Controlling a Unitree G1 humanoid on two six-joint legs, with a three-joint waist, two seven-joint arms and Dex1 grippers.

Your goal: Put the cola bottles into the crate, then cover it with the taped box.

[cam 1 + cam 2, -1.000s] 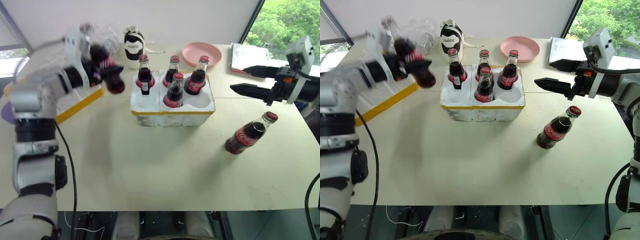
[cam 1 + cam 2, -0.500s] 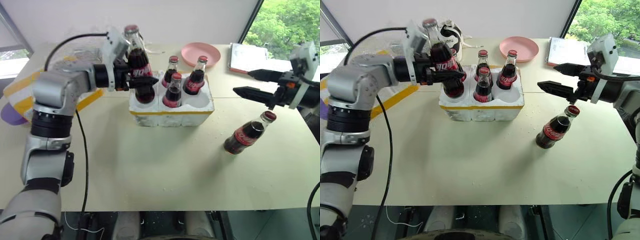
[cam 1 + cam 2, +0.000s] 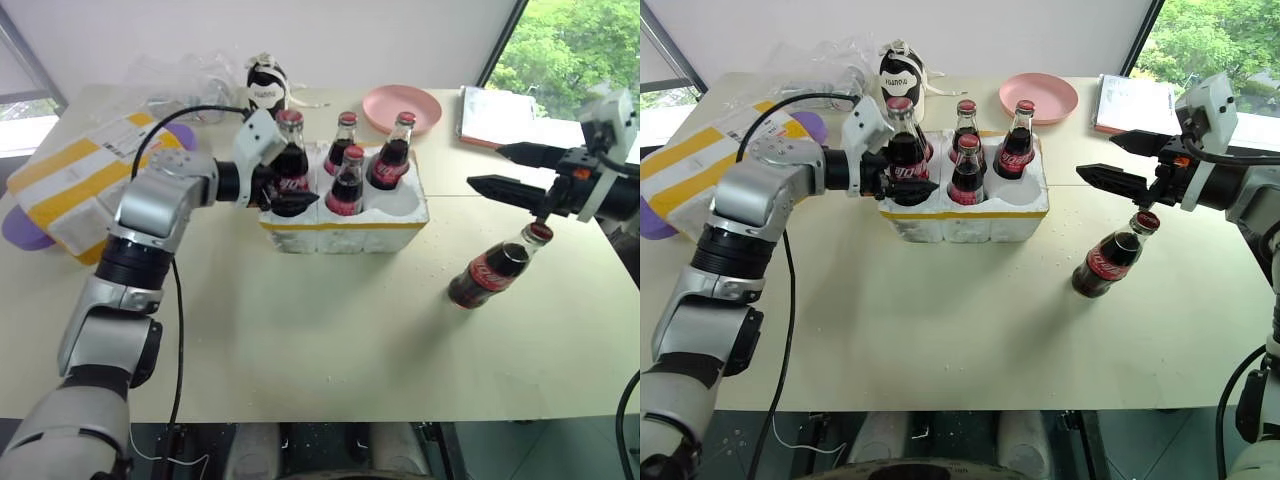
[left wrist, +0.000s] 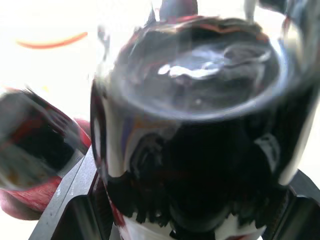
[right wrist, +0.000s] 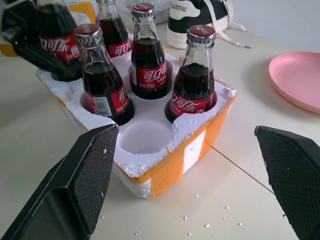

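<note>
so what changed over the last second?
Left gripper swung its cola bottle from up over the taped box down into the crate, front-left hole, still gripping it. Right gripper stayed open above the loose bottle.

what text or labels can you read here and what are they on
"可口可乐" in white on the red labels of the cola bottles in the crate.
Black-and-white sneaker: partly readable, something like "unoù".
Fine print on a bottle's white label panel: too small.
Taped box label: unreadable.
</note>
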